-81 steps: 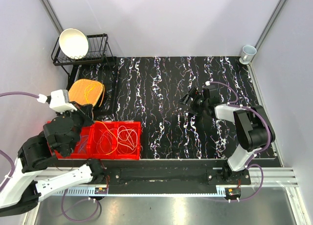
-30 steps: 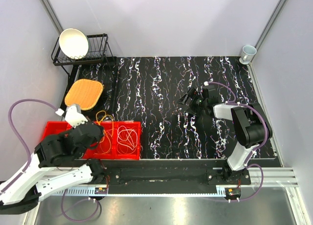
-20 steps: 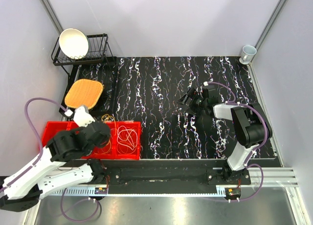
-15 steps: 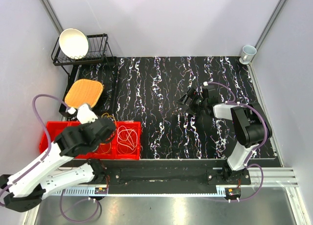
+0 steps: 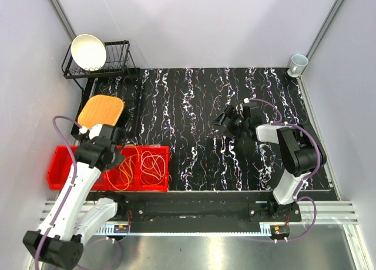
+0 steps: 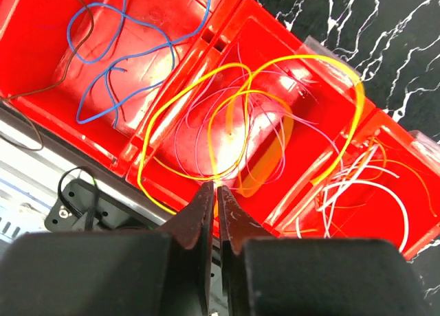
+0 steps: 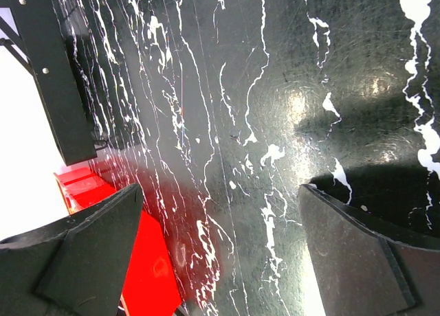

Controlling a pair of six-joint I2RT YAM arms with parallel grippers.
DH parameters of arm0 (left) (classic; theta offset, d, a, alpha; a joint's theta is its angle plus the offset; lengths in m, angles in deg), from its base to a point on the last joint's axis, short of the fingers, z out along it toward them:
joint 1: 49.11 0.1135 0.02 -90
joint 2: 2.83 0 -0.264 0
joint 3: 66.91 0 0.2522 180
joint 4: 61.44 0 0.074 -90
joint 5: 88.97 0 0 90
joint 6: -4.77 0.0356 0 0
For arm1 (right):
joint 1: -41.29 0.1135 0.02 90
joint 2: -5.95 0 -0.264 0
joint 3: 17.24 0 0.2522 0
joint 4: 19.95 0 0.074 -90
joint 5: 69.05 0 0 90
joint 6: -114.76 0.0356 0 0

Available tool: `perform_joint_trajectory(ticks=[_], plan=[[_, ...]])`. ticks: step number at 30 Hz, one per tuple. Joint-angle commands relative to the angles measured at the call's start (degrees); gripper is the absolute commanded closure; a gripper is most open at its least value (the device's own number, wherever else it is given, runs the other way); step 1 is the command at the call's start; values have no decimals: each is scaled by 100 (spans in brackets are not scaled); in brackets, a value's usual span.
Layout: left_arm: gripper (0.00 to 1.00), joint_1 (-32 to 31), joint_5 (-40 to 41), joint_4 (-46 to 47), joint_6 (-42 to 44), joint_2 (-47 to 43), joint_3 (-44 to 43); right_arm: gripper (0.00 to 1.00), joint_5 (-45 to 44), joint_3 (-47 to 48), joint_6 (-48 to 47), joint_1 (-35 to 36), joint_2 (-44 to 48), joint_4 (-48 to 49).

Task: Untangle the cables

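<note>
**Left fingers** point(image 6: 201, 216) – lower left of the overhead view, above the bin. They are pressed together on the yellow wire loop point(image 6: 309, 58), which hangs from their tips.

**Red plastic four-compartment bin** point(image 5: 59, 169) – lower left, at the near edge of the table point(image 5: 194, 105), a black mat veined with white. All the cables are in or over it.
- Upper left compartment of the wrist view: blue wire point(image 6: 168, 36), and a thin dark brown one.
- Middle compartment: the yellow loop, an orange loop point(image 6: 283, 134) and thin pinkish strands, still crossing one another.
- Right compartment: whitish wires point(image 6: 371, 185), with a few orange strands among them.

**Progress, as judged** – early. One loop is gripped and partly raised, none lies apart on the mat, and the middle bundle remains to be separated.

**Right fingers** point(image 7: 75, 261) – centre right of the overhead view, low over bare mat, spread wide and holding nothing.

**Far items** – woven orange mat point(image 5: 101, 110) at left; black wire rack point(image 5: 117, 58) with a white bowl point(image 5: 88, 51) at upper left; pale mug point(image 5: 298, 63) at upper right.

**Change from the earliest frame** – the left arm, then raised high beside the woven mat, is now lower, over the bin. A thin yellowish wire then lying on that mat is gone from it. The right arm is almost unmoved.
</note>
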Motion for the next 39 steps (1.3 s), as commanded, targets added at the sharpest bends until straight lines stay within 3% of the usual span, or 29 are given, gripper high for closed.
perform_joint_trajectory(ticks=[1,5,10,11,12,13,14,20,24,28,31,34,37,38,39], plan=[[95,655,-1060,771,1225,277,-43,0,66,215,29,-28,-116,143],[100,726,-964,956,1278,551,-52,0,101,215,46,-28,-160,187],[98,734,-832,1097,1278,324,-122,0,83,224,20,-28,-169,161],[90,734,-867,1115,1382,288,-166,0,74,224,11,-28,-169,169],[66,734,-919,1150,1470,244,-271,0,66,232,-6,-37,-169,161],[41,734,-1024,1237,1567,130,-324,0,48,232,-24,-28,-152,152],[1,734,-1034,1299,1742,51,-368,1,31,232,-50,-28,-143,135],[1,726,-402,1984,2227,-608,-334,0,-241,162,-436,33,322,73],[1,726,-339,2362,2253,-978,53,0,-1108,109,-1137,349,1006,-137],[1,734,-349,2345,2315,-1022,53,0,-1928,39,-1991,1348,1596,64],[1,734,-409,2354,2315,-1039,71,0,-2096,-31,-2388,1650,2062,248],[1,726,-445,2371,2298,-1118,97,1,-2586,-443,-2213,1650,2239,1125],[1,726,-410,2389,2280,-1277,115,0,-4202,-1049,-1861,1642,1836,2284],[1,717,-427,2398,2271,-1329,159,0,-4885,-1381,-2018,1642,1809,2575],[1,726,-428,2407,2262,-1408,168,0,-5031,-1568,-2393,1633,1878,3274]])
